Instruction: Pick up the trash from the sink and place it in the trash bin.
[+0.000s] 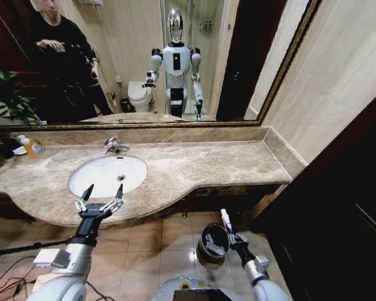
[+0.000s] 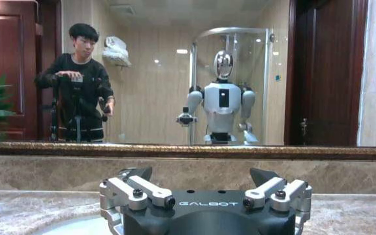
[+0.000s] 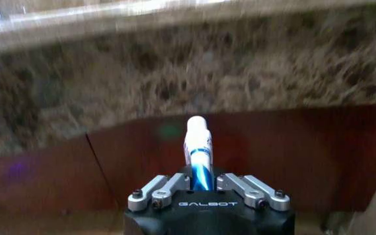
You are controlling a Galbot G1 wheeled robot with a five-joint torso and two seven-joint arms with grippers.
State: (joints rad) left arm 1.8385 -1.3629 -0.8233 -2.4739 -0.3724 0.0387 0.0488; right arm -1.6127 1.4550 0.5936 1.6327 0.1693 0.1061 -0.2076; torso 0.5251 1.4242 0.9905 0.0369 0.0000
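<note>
The right gripper [image 1: 230, 231] sits low in the lower right of the head view, just beside the trash bin [image 1: 212, 246] on the tiled floor. Its fingers are clamped on a thin white-and-blue tube [image 1: 225, 219], which sticks up and out past the fingertips. In the right wrist view the same tube [image 3: 198, 147] stands straight out from between the closed fingers [image 3: 164, 187], in front of the marble counter's edge. The tube seems to be held by one end so the free end can be tipped over the bin's silvery rim; it is near the opening but looks slightly to the side of it, not yet above it.

The left gripper [image 1: 103, 192] hovers at the near edge of the sink [image 1: 106, 172], in the left middle of the head view, fingers spread apart and holding nothing. It is idle, held still and level above the basin, where no litter can be made out.
</note>
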